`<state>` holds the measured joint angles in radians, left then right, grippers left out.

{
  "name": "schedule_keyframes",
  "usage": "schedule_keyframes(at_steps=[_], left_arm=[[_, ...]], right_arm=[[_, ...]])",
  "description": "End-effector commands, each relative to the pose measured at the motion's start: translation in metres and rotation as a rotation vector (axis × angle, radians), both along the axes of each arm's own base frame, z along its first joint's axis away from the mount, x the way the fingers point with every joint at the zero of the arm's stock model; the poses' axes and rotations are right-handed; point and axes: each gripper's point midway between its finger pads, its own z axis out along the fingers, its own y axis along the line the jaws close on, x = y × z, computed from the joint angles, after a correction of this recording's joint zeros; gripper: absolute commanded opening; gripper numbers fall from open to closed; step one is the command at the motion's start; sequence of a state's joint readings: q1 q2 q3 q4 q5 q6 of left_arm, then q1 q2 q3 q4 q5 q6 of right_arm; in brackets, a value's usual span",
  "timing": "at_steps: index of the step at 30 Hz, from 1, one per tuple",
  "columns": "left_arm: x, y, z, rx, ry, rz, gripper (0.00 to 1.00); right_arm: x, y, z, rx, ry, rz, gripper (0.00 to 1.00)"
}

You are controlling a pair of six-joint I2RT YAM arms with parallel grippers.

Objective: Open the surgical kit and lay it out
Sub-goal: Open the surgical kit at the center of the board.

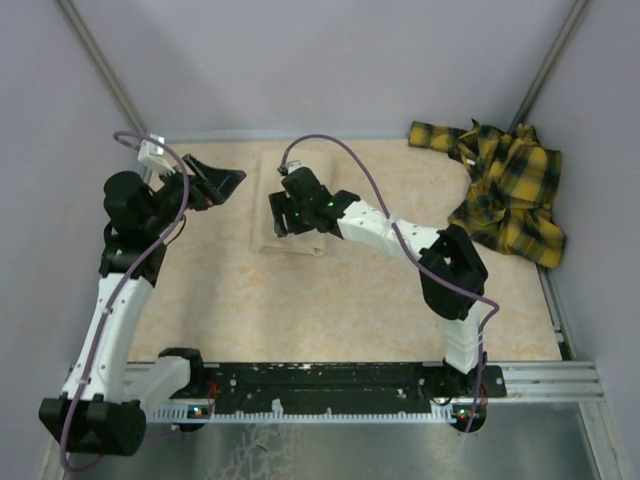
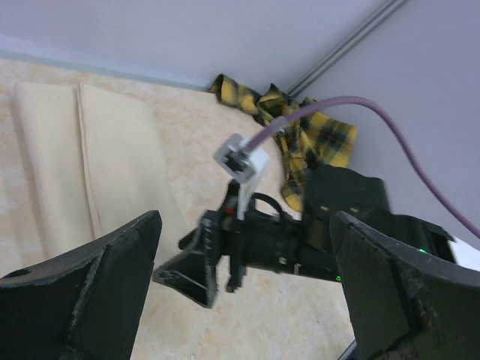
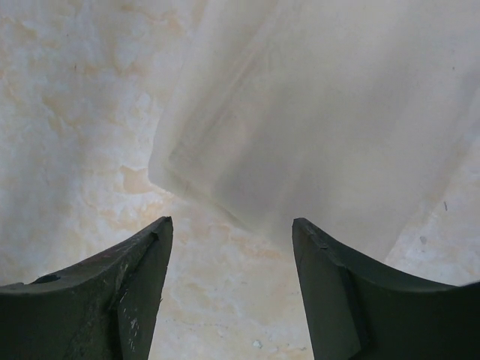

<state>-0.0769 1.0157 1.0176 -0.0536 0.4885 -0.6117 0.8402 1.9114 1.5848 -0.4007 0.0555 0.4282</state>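
The surgical kit's pale beige cloth wrap point(image 1: 300, 185) lies folded shut on the table at the back centre. It also shows in the left wrist view point(image 2: 82, 165) and the right wrist view point(image 3: 322, 112). The steel tray and the metal instruments are not in view. My right gripper point(image 1: 277, 215) is open and empty, low over the wrap's near left corner, which lies just ahead of its fingertips point(image 3: 231, 222). My left gripper point(image 1: 228, 185) is open and empty, raised to the left of the wrap, facing the right gripper point(image 2: 187, 274).
A yellow-and-black plaid cloth point(image 1: 510, 190) lies crumpled at the back right corner, also in the left wrist view point(image 2: 307, 142). Grey walls close the back and sides. The black base rail point(image 1: 340, 380) runs along the near edge of the marbled table point(image 1: 300, 300).
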Motion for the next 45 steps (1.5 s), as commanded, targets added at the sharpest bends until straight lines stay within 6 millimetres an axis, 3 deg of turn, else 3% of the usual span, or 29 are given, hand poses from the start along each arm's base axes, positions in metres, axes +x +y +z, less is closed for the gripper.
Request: schedule_keyframes(at_steps=[1, 6, 15, 29, 33, 38, 42, 45], left_arm=[[-0.037, -0.004, 0.003, -0.014, 0.017, -0.046, 0.99], [-0.054, -0.006, 0.004, -0.007, 0.011, -0.07, 0.99], [-0.057, -0.006, 0.001, 0.016, 0.013, -0.076, 0.99], [-0.051, -0.005, -0.007, 0.021, 0.024, -0.069, 0.99], [-0.051, -0.004, -0.008, 0.024, 0.025, -0.067, 0.99], [-0.049, -0.004, -0.01, 0.029, 0.027, -0.065, 0.99], [-0.046, -0.002, -0.014, 0.048, 0.037, -0.054, 0.99], [-0.044, 0.001, -0.019, 0.06, 0.048, -0.037, 0.99]], right_arm=[[0.023, 0.014, 0.016, -0.062, -0.119, -0.055, 0.65], [0.029, 0.034, 0.008, -0.135, -0.153, -0.048, 0.65], [0.03, 0.053, -0.006, -0.211, -0.182, -0.02, 0.65], [0.031, 0.055, -0.026, -0.322, -0.203, -0.011, 0.63], [0.03, 0.05, -0.03, -0.342, -0.199, -0.018, 0.52], [0.03, 0.048, -0.026, -0.333, -0.205, -0.031, 0.2], [0.036, 0.043, -0.005, -0.29, -0.229, -0.074, 0.04], [0.041, 0.028, 0.01, -0.245, -0.233, -0.131, 0.0]])
